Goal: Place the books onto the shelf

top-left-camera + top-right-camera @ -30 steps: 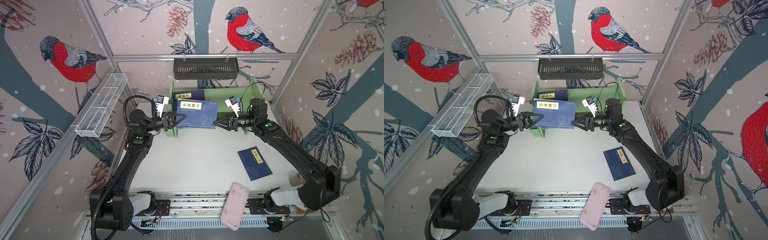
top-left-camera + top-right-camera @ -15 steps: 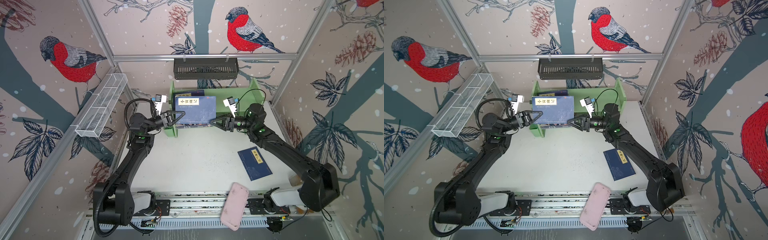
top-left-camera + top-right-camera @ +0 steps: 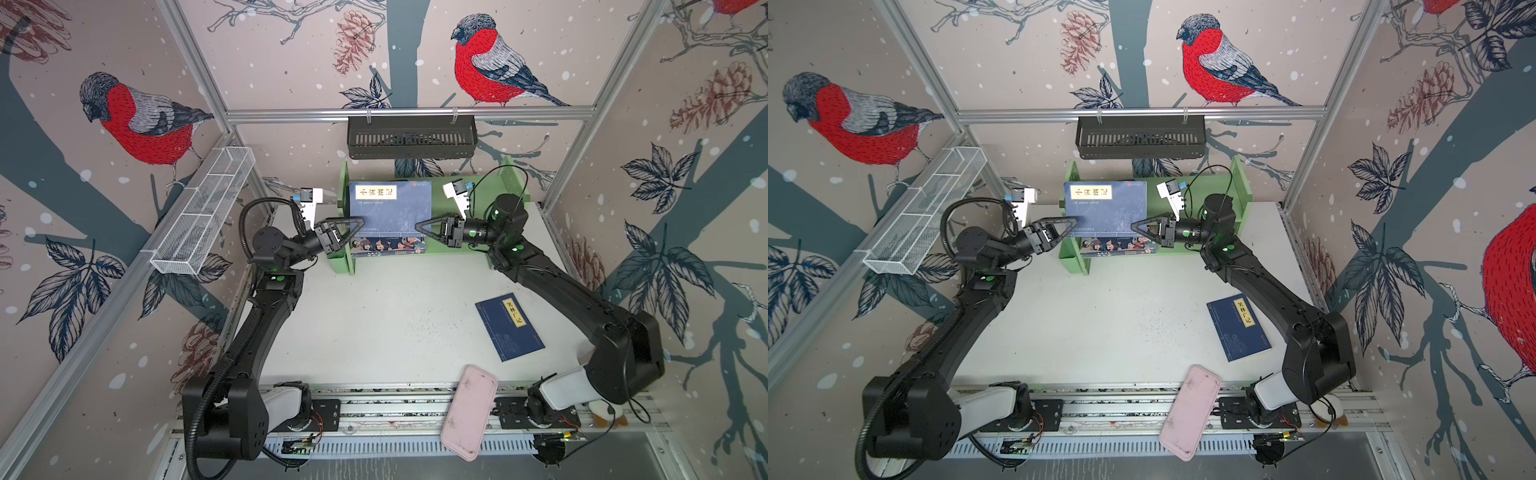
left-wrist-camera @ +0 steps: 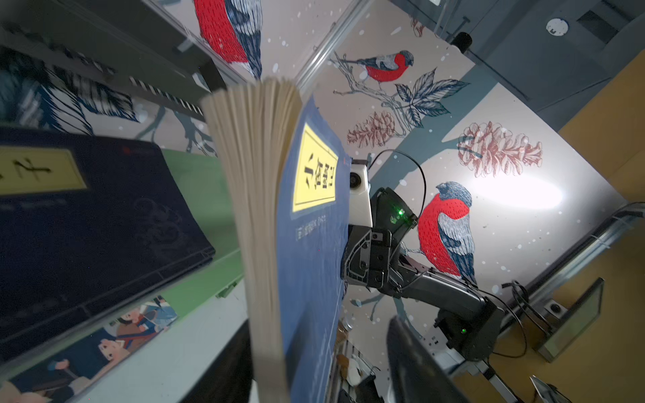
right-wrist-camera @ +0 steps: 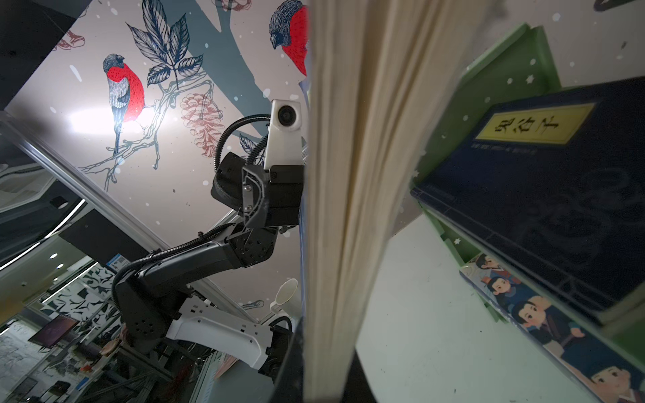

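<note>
Navy book [image 3: 390, 212] levelled over shelf [image 3: 512, 176], left gripper [image 3: 360, 221] released, right gripper [image 3: 417, 226] clamped

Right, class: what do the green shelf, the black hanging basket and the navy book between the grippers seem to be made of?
Green shelf: probably painted wood, flat matt panels. Black basket: likely coated metal, thin slotted walls. Navy book: paper, with a matt card cover; cream page edges fan in the wrist views.

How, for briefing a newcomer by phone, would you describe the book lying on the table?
From the green shelf at the back, come forward beside the right arm. A navy paperback lies flat on the table; unlike the pink case nearby, it bears a yellow label.
</note>
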`<state>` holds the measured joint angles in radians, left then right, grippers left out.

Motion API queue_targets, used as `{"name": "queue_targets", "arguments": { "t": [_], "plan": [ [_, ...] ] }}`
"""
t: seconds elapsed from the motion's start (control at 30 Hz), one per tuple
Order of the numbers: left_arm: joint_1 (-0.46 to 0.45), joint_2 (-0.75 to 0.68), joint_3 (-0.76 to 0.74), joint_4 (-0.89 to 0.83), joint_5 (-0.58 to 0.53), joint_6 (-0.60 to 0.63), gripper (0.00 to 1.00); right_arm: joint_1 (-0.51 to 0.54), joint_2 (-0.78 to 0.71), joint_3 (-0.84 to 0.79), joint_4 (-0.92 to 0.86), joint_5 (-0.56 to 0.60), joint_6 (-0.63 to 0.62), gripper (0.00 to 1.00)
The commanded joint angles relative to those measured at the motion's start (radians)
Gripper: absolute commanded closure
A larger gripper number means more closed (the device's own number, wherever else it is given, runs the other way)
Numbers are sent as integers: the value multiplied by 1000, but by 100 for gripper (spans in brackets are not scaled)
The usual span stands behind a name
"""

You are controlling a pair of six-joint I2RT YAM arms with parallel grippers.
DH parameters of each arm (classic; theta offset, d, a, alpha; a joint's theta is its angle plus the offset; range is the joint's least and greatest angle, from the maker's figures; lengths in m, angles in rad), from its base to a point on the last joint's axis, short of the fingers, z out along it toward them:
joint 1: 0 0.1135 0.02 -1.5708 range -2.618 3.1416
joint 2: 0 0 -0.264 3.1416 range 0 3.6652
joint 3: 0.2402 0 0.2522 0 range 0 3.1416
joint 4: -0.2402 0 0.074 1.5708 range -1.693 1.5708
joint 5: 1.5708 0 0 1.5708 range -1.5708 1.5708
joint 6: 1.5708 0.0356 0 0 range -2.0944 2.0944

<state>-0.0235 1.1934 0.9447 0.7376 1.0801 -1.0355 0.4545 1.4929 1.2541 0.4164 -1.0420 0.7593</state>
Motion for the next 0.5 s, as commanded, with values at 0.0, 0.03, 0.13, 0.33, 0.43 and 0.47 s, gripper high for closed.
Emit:
{"name": "queue_targets", "arguments": {
  "t": [0.0,0.03,0.13,0.33,0.43,0.47],
  "plan": [
    [29,-16,79,-139,-35,135,31,-22,9,54,-64,64,-35,99],
    [34,-20,110,-192,-31,173,30,-32,22,77,-99,76,-48,99],
    [36,-31,219,-464,-58,372,30,-56,87,153,-174,64,-38,100],
    [37,-35,316,-755,-179,621,28,-62,225,301,-270,28,-22,100],
    [37,-33,293,-730,-172,603,27,-58,279,367,-310,11,-17,100],
    [37,-31,287,-717,-171,596,27,-56,294,386,-322,5,-18,99]
  ]
}}
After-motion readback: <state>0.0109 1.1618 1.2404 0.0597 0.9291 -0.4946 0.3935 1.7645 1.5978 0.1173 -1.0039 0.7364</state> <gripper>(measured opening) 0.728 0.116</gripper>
